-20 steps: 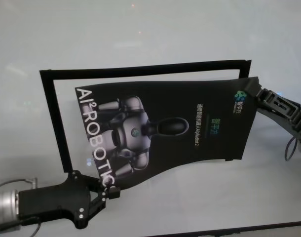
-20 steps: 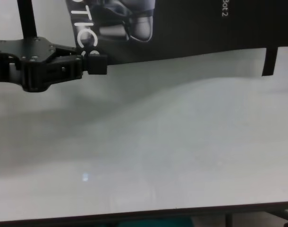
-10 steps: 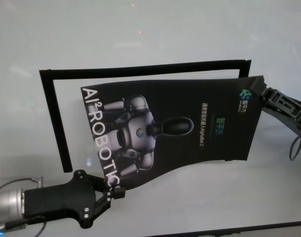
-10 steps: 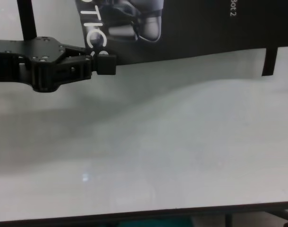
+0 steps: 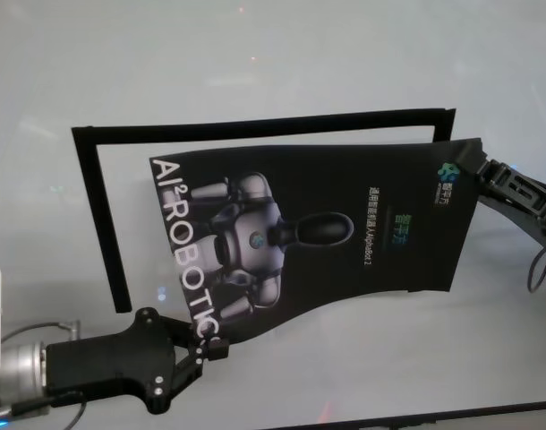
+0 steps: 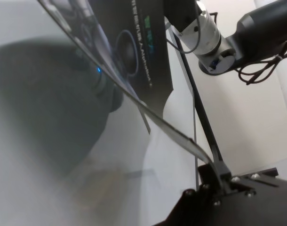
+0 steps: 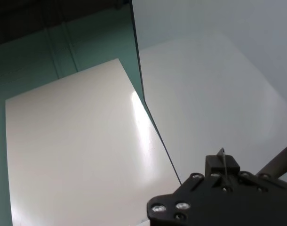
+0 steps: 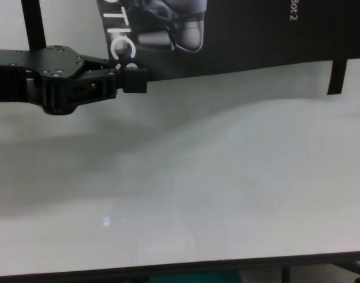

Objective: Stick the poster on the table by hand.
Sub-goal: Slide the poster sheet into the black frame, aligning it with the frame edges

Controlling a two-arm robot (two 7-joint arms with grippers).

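The poster point(image 5: 327, 237) hangs curved above the white bench point(image 5: 255, 54), stretched between both arms over a black rectangular outline point(image 5: 98, 215) marked on the surface. The left tool point(image 5: 210, 349) is clenched on its near-left corner by the white lettering; the right tool point(image 5: 477, 163) is clamped on its far-right corner.

In the chest view the poster point(image 8: 251, 35) is cut off by the top edge, so only part of its letters shows. The right end effector point(image 5: 477, 163) runs off the head view's side. The poster hides part of the black frame point(image 5: 103, 224) on the bench point(image 5: 273, 54).
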